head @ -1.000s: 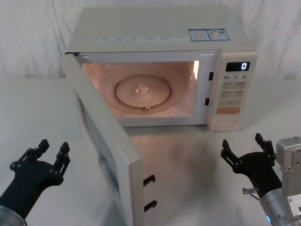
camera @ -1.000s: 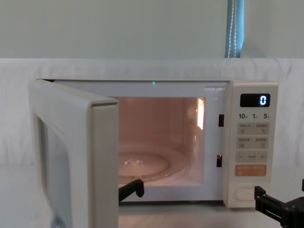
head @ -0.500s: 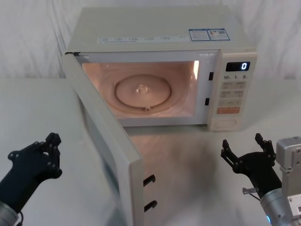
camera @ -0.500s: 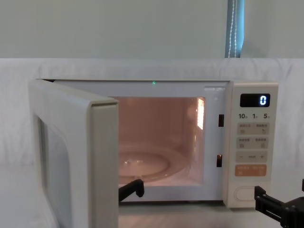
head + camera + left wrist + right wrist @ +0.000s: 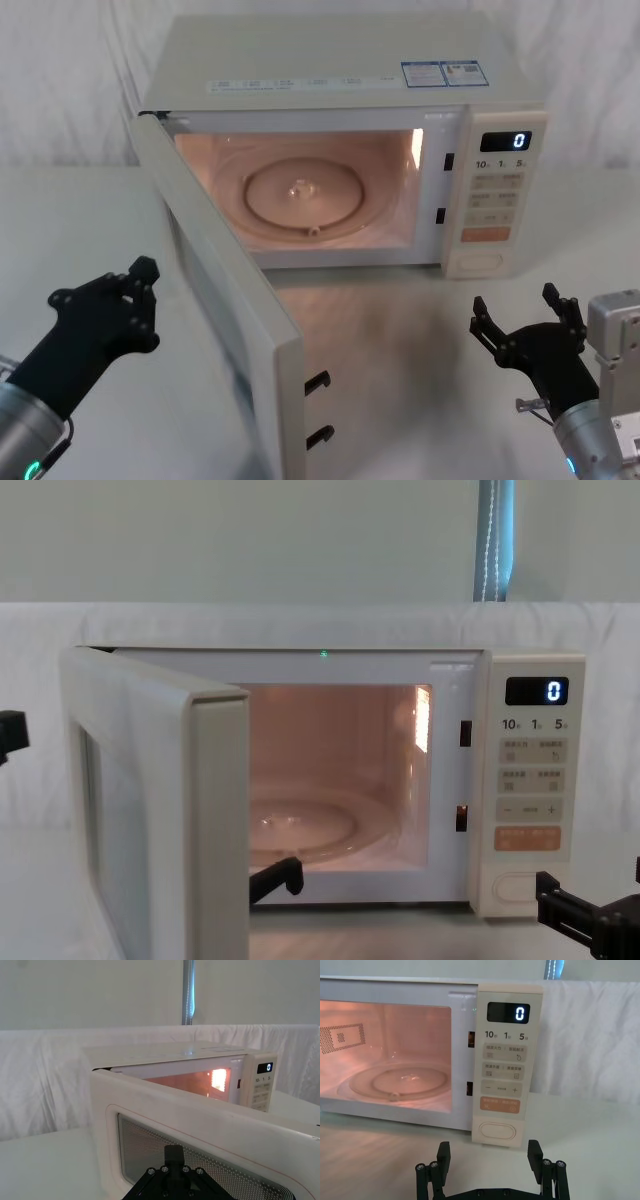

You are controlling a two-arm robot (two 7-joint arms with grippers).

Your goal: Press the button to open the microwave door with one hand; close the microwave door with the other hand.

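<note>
Since a second ago the left pincer [image 5: 140, 285] has turned and risen toward the outer face of the microwave door [image 5: 215, 290], its fingers now drawn together; the right pincer [image 5: 527, 315] hangs spread apart, low on the surface [image 5: 420, 330], short of the button [image 5: 481, 262]. A glancing push could slide off the door, or shove the microwave [image 5: 330, 60] backward; the door's hinge is hidden, so I cannot tell how freely it swings.
</note>
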